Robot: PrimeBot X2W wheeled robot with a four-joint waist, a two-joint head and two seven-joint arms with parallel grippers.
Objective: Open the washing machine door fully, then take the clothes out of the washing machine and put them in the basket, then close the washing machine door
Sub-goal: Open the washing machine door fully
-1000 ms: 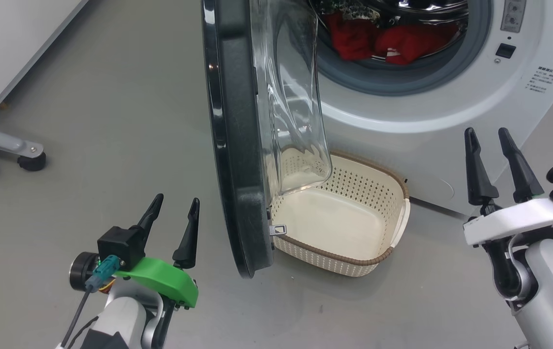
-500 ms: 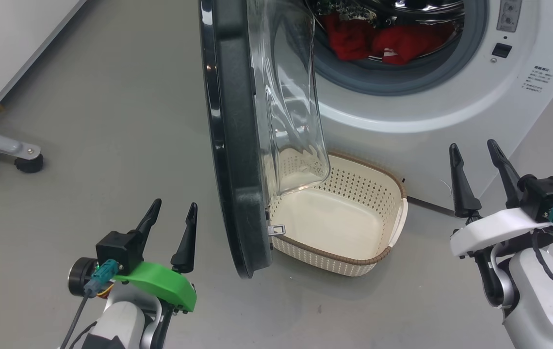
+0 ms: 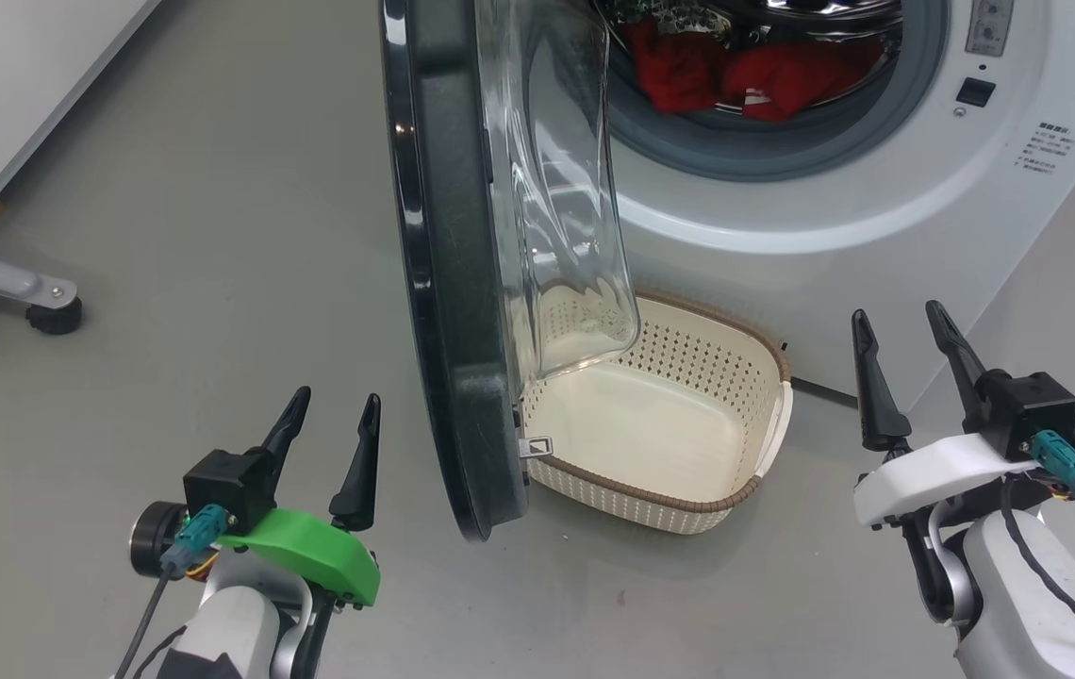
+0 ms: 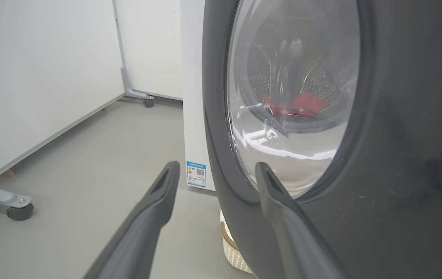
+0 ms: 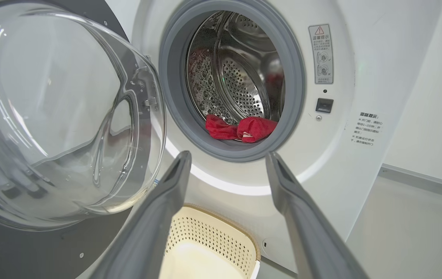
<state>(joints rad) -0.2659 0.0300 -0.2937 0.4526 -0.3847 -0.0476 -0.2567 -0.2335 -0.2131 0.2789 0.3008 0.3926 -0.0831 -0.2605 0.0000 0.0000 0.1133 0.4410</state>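
Head view: my left gripper (image 3: 338, 396) and right gripper (image 3: 896, 313) both gape wide, empty. Just right of my left one stands the glossy black-rimmed round washing machine door (image 3: 448, 283), swung open. A cream perforated plastic basket (image 3: 679, 495) sits between my grippers. Bright red fabric clothes (image 3: 745, 71) lie ahead, inside the white washing machine (image 3: 877, 189).

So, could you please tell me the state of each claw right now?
Left claw: open, holding nothing.
Right claw: open, holding nothing.
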